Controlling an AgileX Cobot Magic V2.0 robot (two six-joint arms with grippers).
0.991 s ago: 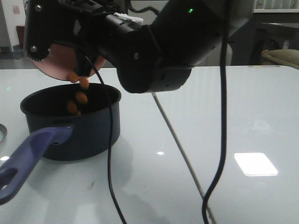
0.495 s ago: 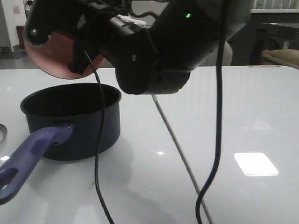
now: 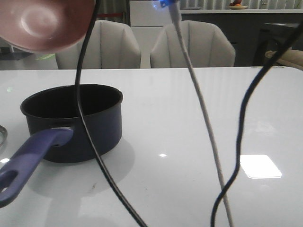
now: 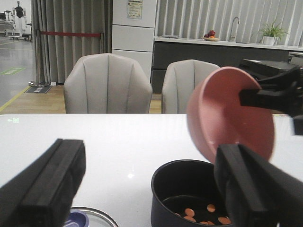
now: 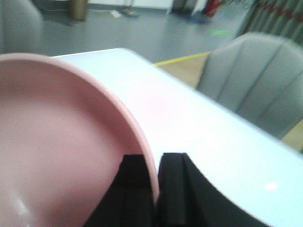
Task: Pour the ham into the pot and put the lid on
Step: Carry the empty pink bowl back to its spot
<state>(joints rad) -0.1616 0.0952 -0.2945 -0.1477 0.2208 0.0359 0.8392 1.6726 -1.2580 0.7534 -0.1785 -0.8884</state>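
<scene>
The dark navy pot (image 3: 97, 127) stands at the table's left, its purple-blue handle (image 3: 28, 161) pointing toward me. Several orange ham slices (image 4: 208, 215) lie on its bottom, seen in the left wrist view. My right gripper (image 5: 156, 189) is shut on the rim of the empty pink bowl (image 5: 61, 142), holding it tilted above the pot (image 4: 163, 208); the bowl also shows in the front view (image 3: 40, 23). My left gripper (image 4: 151, 198) is open and empty, well above the table near the pot. The glass lid (image 4: 94, 216) with its blue knob (image 4: 75, 221) lies on the table beside the pot.
Black and grey cables (image 3: 90, 142) hang in front of the pot and across the table's middle. Only a sliver of the lid's rim (image 3: 2, 135) shows at the front view's left edge. Grey chairs (image 3: 191, 45) stand behind the table.
The ham slices fell from the bowl into the pot. My right arm then rose out of the front view, lifting the pink bowl higher to the top left.
</scene>
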